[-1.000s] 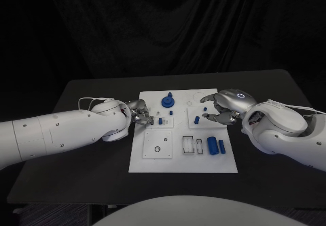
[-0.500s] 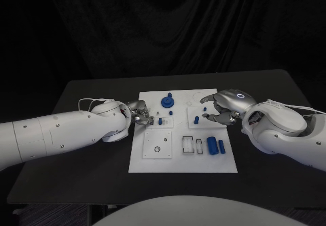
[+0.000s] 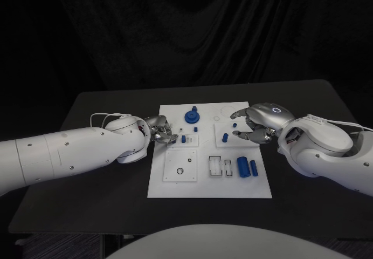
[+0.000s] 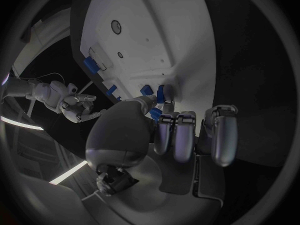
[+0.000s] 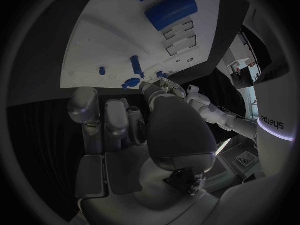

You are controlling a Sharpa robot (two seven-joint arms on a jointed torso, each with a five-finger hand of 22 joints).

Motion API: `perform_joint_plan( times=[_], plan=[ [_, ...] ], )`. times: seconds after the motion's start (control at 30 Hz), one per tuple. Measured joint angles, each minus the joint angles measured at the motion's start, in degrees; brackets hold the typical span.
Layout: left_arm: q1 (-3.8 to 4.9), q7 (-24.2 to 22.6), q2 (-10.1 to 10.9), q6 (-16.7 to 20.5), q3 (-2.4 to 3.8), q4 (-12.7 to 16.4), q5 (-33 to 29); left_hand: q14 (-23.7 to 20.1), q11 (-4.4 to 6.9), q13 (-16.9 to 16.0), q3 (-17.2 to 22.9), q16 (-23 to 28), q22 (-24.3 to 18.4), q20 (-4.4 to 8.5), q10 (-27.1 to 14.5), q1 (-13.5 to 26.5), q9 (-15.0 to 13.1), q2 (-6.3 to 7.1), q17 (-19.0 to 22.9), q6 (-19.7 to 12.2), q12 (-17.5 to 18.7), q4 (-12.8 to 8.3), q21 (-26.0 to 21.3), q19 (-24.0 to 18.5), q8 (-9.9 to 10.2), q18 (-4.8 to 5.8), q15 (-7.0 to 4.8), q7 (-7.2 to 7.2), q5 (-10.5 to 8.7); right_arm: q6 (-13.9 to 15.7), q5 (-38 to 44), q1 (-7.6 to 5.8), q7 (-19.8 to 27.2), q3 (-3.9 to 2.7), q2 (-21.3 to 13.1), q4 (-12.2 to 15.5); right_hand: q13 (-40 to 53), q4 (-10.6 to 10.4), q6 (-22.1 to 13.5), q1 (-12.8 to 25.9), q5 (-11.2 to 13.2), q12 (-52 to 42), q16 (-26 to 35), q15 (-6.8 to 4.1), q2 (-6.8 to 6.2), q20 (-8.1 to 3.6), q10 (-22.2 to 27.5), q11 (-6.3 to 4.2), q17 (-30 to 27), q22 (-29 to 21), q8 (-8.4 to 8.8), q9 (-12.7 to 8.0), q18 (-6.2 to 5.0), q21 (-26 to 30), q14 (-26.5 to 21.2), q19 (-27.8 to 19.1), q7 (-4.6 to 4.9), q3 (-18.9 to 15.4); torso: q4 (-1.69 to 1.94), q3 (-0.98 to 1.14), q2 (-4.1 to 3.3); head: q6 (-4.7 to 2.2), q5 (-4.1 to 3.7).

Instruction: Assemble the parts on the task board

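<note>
Framing the board: two white arms close in from either side on the task board [image 3: 208,186], a white plate lying mid-table on the black table [image 3: 101,108].
Left hand: the left hand [image 3: 161,131] sits at the board's left edge, fingers curled beside a small blue peg [image 3: 183,138]; whether it grips anything cannot be told.
Right hand: the right hand [image 3: 257,125] hangs over the board's far right area, fingers bent and apart near another blue peg [image 3: 225,137], holding nothing visible.
Parts: a blue knobbed part [image 3: 192,115] stands near the far edge; two blue cylinders [image 3: 247,166] lie near the right edge.
Open room: bare tabletop runs along the board's near edge.
</note>
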State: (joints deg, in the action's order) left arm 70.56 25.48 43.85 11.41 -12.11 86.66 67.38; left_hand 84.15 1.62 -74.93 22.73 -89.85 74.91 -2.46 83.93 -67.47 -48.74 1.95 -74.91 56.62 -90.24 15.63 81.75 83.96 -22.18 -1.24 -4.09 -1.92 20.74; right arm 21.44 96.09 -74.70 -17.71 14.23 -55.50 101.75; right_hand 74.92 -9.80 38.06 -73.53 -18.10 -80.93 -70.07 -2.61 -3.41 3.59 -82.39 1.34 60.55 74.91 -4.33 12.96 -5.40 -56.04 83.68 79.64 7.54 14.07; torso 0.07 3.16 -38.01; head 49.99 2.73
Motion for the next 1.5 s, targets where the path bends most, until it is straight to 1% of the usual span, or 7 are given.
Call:
perform_joint_plan(
  times=[0.13, 0.4, 0.6, 0.7, 0.87, 1.03, 1.5],
  plan=[
    [-0.02, 0.00, 0.01, -0.06, 0.00, -0.02, 0.00, 0.00, 0.00, 0.00, -0.62, 0.00, 0.00, 0.00, 0.00, 1.19, -0.11, -0.35, 0.00, 0.10, 0.00, 0.61, 0.00, 0.00, 0.33, 0.00, 0.00, 0.11, -1.55, -0.11, -0.17, 0.00, -0.02, 0.00, 0.04, -0.01, 0.00, 0.00, 0.00, 0.00, 0.00, 0.00, 0.00, 0.00, 0.00, 0.00, 0.00, 0.00, 0.00, 0.00, 0.00, 0.00, 0.00, 0.00, 0.00, 0.00, 0.00, 0.00, 0.01, 0.00, -0.01, 0.00, -0.01],
    [-0.09, 0.00, 0.00, -0.20, -0.01, -0.17, 0.00, 0.00, 0.00, 0.00, -1.31, 0.00, 0.00, 0.00, 0.00, 2.36, -0.09, -0.78, 0.00, 0.04, 0.00, 1.09, 0.00, 0.00, 0.49, 0.00, 0.00, 0.11, -1.96, -0.34, -0.40, 0.00, -0.06, 0.00, 0.04, -0.03, -0.01, 0.00, 0.00, 0.00, 0.00, 0.00, 0.00, 0.00, 0.00, 0.00, 0.00, 0.00, -0.09, 0.00, 0.00, 0.00, 0.00, 0.36, 0.00, 0.00, 0.00, 0.00, 0.01, 0.00, -0.01, 0.00, 0.18],
    [-0.13, 0.00, 0.04, -0.23, 0.00, -0.25, 0.00, 0.00, 0.00, 0.00, -2.02, 0.00, 0.00, 0.00, 0.00, 4.58, 0.05, -2.09, 0.00, 0.20, 0.00, 1.06, -0.21, 0.00, 1.10, 0.00, 0.00, -0.05, -2.26, -0.51, -0.47, 0.00, -0.11, 0.00, 0.02, -0.05, -0.01, -0.16, 0.21, 0.00, -0.35, 0.33, 0.26, 0.00, 0.00, 0.00, 0.21, -0.21, -0.14, 0.00, 0.00, -0.21, 0.00, 0.65, 0.00, 0.00, -0.21, 0.16, 0.01, 0.00, -0.01, 0.00, 0.23],
    [-0.14, -0.05, 0.09, -0.23, 0.00, -0.26, 0.00, 0.00, 0.00, 0.00, -2.30, 0.00, 0.00, 0.00, 0.00, 5.54, -0.02, -3.05, 0.00, 0.20, 0.00, 1.06, -0.21, 0.00, 1.10, 0.00, 0.00, -0.05, -0.81, -0.57, -0.49, 0.00, -0.14, 0.00, 0.02, -0.06, -0.01, -0.32, 0.21, 0.20, -0.52, 0.33, 0.26, 0.00, 0.19, 0.00, 0.21, -0.21, -0.21, 0.00, 0.00, -0.30, 0.01, 0.65, 0.00, 0.00, -0.21, 0.32, 0.02, -0.01, -0.02, 0.00, 0.25],
    [-0.17, -0.19, 0.17, -0.23, 0.00, -0.29, 0.00, 0.00, -0.01, 0.00, -2.33, 0.00, 0.00, 0.00, 0.00, 6.00, -2.00, -3.51, 0.00, 0.20, 0.00, 1.04, -0.43, 0.00, 0.34, 0.00, 0.00, -0.05, 1.42, -0.65, -0.52, 0.00, -0.18, 0.00, 0.02, -0.07, -0.01, -0.32, 0.41, 0.41, -0.89, 0.33, 0.26, 0.00, 0.41, 0.00, 0.20, -0.21, -0.21, 0.00, 0.00, -0.39, 0.00, 0.65, 0.00, 0.00, 0.00, 0.32, 0.08, -0.04, -0.06, 0.00, 0.22],
    [-0.22, -0.42, 0.28, -0.34, -0.05, -0.47, 0.00, -0.13, -0.01, 0.00, -2.32, 0.00, 0.00, 0.00, 0.00, 6.67, -4.21, -3.58, 0.00, 0.20, 0.00, 1.04, -0.45, 0.00, -1.07, 0.00, -0.12, -0.05, 1.82, -0.72, -0.54, 0.00, -0.22, 0.00, 0.02, -0.11, -0.01, -0.64, 0.61, 0.17, -0.89, 0.33, 0.48, 0.00, 0.64, 0.00, 0.20, -0.21, -0.29, 0.00, 0.00, -0.39, 0.00, 0.87, 0.00, 0.00, -0.20, 0.32, 0.09, -0.07, -0.08, 0.00, 0.21],
    [-0.29, -1.63, 0.36, -0.46, -0.08, -0.86, 0.00, -0.21, 0.20, 0.00, -2.32, 0.00, 0.00, 0.21, 0.22, 8.25, -8.10, -4.56, 0.00, -0.24, 0.00, 1.04, -0.59, 0.21, -2.96, 0.00, -0.20, 0.38, 2.19, -0.85, -0.57, 0.02, -0.27, 0.00, 0.17, -0.27, -0.02, -0.64, 0.82, 0.17, -0.89, 0.33, 0.48, 0.00, 0.64, 0.00, 0.20, -0.21, -0.28, 0.00, 0.00, -0.38, 0.00, 0.87, 0.00, 0.00, 0.01, 0.32, 0.09, -0.08, -0.07, 0.00, 0.29]
  ],
)
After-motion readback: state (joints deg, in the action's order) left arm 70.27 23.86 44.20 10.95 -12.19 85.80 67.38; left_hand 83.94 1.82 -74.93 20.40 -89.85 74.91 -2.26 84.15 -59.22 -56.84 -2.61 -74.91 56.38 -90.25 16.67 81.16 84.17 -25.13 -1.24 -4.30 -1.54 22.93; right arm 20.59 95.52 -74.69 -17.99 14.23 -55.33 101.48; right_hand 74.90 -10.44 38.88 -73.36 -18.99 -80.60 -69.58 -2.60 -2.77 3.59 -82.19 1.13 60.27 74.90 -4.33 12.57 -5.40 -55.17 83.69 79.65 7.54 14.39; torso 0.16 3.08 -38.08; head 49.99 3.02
